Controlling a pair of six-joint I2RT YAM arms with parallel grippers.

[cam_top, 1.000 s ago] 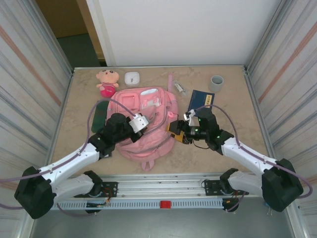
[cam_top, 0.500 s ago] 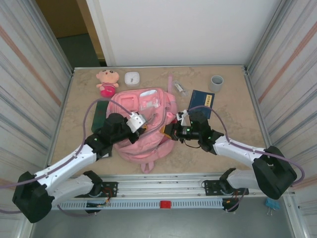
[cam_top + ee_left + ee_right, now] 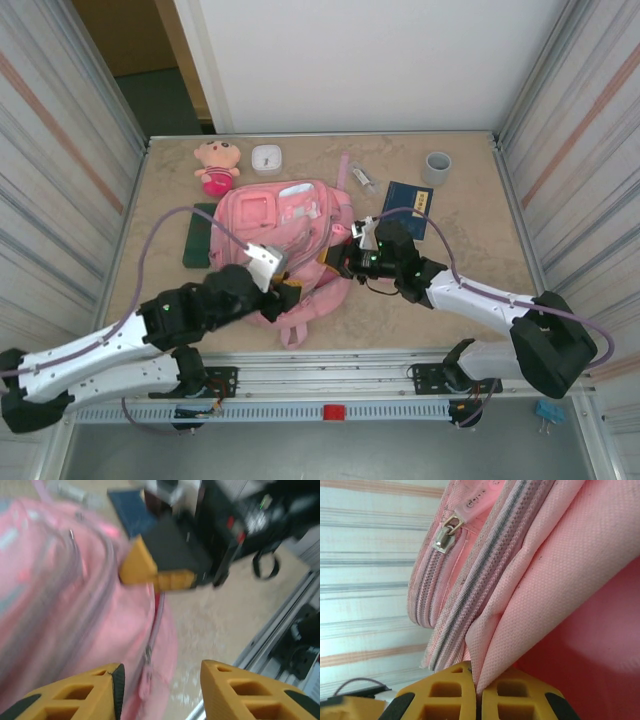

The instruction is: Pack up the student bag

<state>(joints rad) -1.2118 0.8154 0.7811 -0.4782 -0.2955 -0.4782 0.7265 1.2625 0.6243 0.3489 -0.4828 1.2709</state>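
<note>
The student bag (image 3: 290,235), a big pink backpack, lies flat in the middle of the table. My right gripper (image 3: 335,262) is at its right edge. In the right wrist view this gripper (image 3: 477,690) is shut on a fold of the bag's pink fabric (image 3: 560,580), beside the zipper track and a metal zipper pull (image 3: 445,532). My left gripper (image 3: 285,295) hovers over the bag's near right corner. It is open (image 3: 162,690) with nothing between its fingers; the bag (image 3: 60,605) and bare table lie below it. The right gripper's yellow fingers (image 3: 135,572) appear beyond, blurred.
A pink plush doll (image 3: 216,165) and a small white dish (image 3: 266,157) sit at the back left. A blue booklet (image 3: 408,200), a grey cup (image 3: 437,167) and a clear tube (image 3: 362,180) lie at the back right. A dark green case (image 3: 198,237) lies left of the bag. Striped walls stand on both sides.
My left gripper let go of the bag, opened and drew back toward the near edge. My right gripper moved left and shut on the bag's right edge. The bag shifted slightly to the left.
</note>
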